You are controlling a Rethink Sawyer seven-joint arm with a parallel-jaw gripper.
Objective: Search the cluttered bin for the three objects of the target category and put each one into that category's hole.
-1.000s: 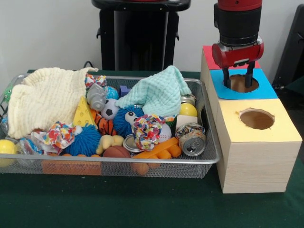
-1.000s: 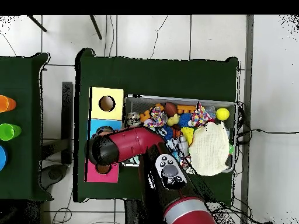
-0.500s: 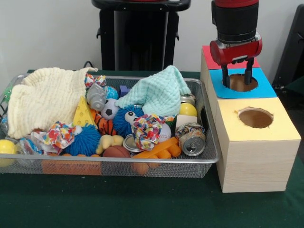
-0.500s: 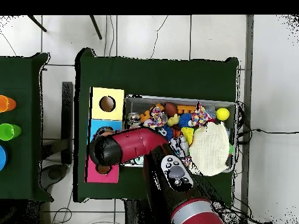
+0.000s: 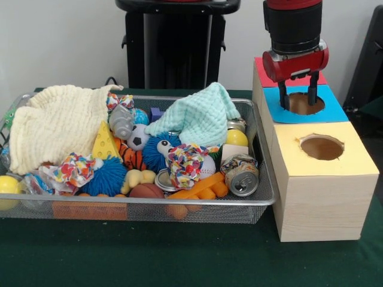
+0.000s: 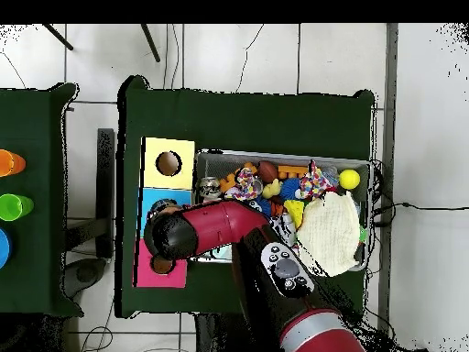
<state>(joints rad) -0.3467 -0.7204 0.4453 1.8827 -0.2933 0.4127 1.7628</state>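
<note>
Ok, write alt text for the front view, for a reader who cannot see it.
A red and black robot gripper hangs open and empty over the blue-topped hole of a wooden box. Its yellow-topped hole is nearer the camera. Beside it, a wire mesh bin holds two cloths, balls, crushed cans and small toys on a green table.

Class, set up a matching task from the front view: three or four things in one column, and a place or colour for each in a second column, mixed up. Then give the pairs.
1. gripper
2. crushed can
3. cheese wedge toy
4. cream cloth

A. yellow
B. bin's left end
C. above the blue hole
D. bin's right front corner

Pairs: 1-C, 2-D, 3-A, 4-B
</note>
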